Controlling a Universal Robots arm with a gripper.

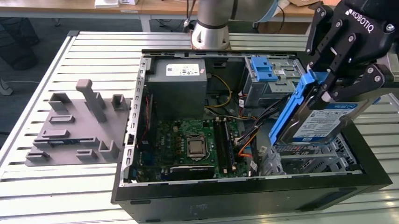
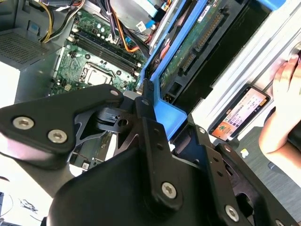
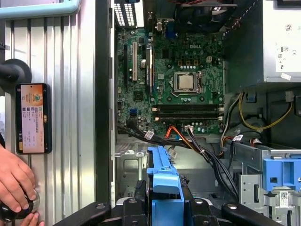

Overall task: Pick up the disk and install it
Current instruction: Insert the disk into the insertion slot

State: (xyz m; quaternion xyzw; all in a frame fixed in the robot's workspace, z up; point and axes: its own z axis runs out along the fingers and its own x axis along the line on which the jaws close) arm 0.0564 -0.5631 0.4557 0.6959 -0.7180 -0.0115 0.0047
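Above the open computer case [image 1: 249, 196], on the exterior view's right, the gripper [image 1: 333, 77] clamps the tilted disk [image 1: 318, 123], clear of the walls.

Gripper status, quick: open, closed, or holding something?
Gripper: closed on the disk by its blue carrier frame, holding it tilted above the open computer case, not yet seated.

You'll find white lettering on the black body of the end effector [image 1: 327, 86] in the exterior view. The disk [image 1: 315, 122] carries a white-and-blue printed label, its lines too small to read. The grey power supply [image 1: 177, 86] bears a white sticker, equally illegible. A phone [image 3: 33, 117] on the desk [image 3: 70, 155] shows tiny unreadable text.
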